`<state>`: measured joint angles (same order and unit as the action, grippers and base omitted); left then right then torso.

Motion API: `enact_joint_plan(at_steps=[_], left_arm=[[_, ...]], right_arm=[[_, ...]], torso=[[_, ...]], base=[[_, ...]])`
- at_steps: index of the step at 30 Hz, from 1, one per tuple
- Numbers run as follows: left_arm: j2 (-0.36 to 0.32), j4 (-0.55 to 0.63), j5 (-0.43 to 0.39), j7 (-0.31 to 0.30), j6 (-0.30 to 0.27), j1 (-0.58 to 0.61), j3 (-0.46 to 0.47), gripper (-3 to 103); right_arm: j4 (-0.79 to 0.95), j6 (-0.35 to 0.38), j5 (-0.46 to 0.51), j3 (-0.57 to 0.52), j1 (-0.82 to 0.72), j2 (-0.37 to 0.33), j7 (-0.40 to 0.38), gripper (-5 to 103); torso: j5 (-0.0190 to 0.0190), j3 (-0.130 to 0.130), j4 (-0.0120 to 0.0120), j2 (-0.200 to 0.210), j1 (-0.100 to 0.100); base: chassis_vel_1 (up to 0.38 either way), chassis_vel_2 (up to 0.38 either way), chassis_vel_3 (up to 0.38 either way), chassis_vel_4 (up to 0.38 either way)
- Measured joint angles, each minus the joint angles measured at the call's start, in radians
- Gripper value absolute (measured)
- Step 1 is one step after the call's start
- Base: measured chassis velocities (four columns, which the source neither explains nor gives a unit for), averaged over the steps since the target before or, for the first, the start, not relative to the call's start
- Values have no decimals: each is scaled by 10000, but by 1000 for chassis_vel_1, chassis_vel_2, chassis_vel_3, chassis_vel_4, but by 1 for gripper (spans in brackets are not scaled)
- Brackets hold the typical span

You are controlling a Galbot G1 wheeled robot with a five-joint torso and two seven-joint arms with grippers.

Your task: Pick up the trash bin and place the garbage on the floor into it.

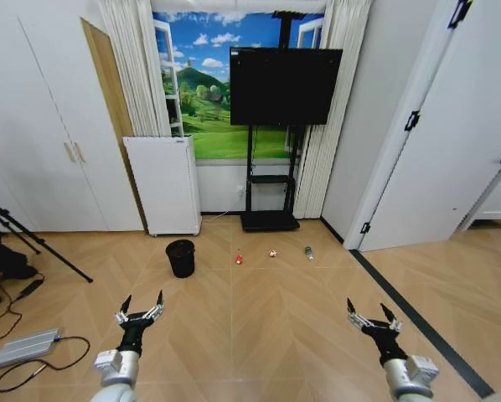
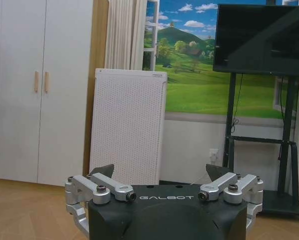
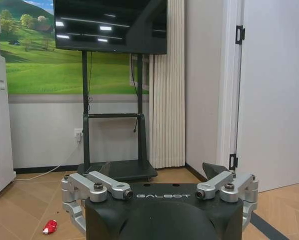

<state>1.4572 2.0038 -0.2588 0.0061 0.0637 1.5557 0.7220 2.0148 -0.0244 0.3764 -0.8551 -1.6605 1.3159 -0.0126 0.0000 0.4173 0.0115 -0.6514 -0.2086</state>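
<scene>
A room with a light wooden herringbone floor [image 1: 259, 318], seen from the robot's head. Low in the foreground, both arms reach forward over bare floor. The left claw [image 1: 142, 306] sits at the lower left, its two dark-tipped fingers spread apart and holding nothing. The right claw [image 1: 369, 315] sits at the lower right, likewise spread and empty.

Well ahead of the claws, the trash bin [image 1: 181, 258] stands upright on the floor: small, black and round. It is just in front of a tall white perforated appliance [image 1: 165, 184] that stands against the back wall.

To the right of the bin, three bits of garbage lie in a loose row on the floor, apart from one another. Nearest the bin is a red piece [image 1: 239, 260], then a red-and-white piece [image 1: 272, 253], then a small green bottle [image 1: 308, 251], which seems to lie on its side, though it is too small to be sure. Behind them a black television [image 1: 284, 75] stands on a black stand, in front of a landscape mural framed by pale curtains.

The left wrist view looks over the spread left claw [image 2: 160, 172] at the white appliance [image 2: 129, 125]. The right wrist view looks over the spread right claw [image 3: 157, 170], with a red bit of litter [image 3: 50, 227] on the floor beside it.
</scene>
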Motion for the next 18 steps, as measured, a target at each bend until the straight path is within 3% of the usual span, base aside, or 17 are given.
enact_joint_plan(at_steps=[18], left_arm=[[69, -139, 119, 17, 37, -29, -35, 100]], right_arm=[[-355, -134, -41, 84, 279, -35, 50, 100]], torso=[[0, -1, 0, 0, 1]], base=[[-2, 2, 1, -3]])
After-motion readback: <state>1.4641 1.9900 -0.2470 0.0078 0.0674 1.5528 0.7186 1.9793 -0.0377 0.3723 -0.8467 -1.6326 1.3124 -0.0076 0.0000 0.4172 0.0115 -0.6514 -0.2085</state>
